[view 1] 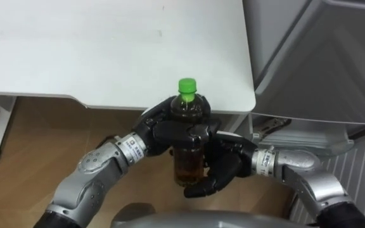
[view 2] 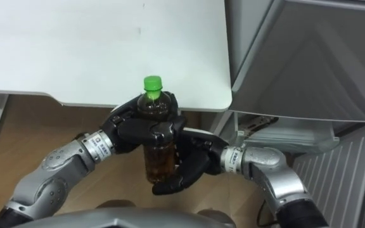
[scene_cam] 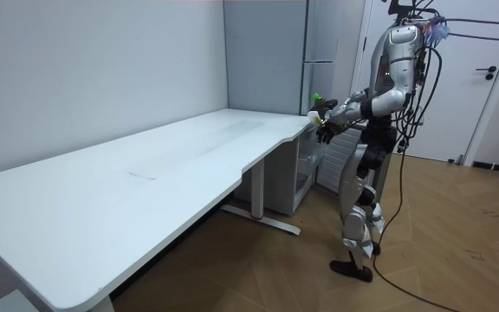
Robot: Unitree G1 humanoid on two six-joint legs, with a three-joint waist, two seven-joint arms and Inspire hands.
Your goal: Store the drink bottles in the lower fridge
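In the left eye view, the left hand (view 1: 165, 130) is wrapping its fingers round the upper body of the bottle (view 1: 187, 163). This is hiding the middle of the bottle, so only the green cap (view 1: 187, 84), the shoulders and the brown lower part are showing. The right hand (view 1: 225, 166) is curling in from the right side, cupping the bottle's lower part with fingers bending under its base; the base itself is hard to make out against the dark fingers. The bottle is standing upright between the two hands, off the white table (view 1: 106, 44), just in front of its rounded near corner. The grey fridge (view 1: 322, 57) is running out of the picture at the right, and the parts below it are too cut off to tell which compartment they belong to. The right eye view is showing the same grasp, with the left hand clenching on the bottle, the right hand open and the cap rising clear above the left hand. In the room view, the robot is standing on the wooden floor (scene_cam: 457, 234) at the table's far corner, beside the fridge. It is holding both hands together at chest height, and the bottle there is showing as little more than a green speck.
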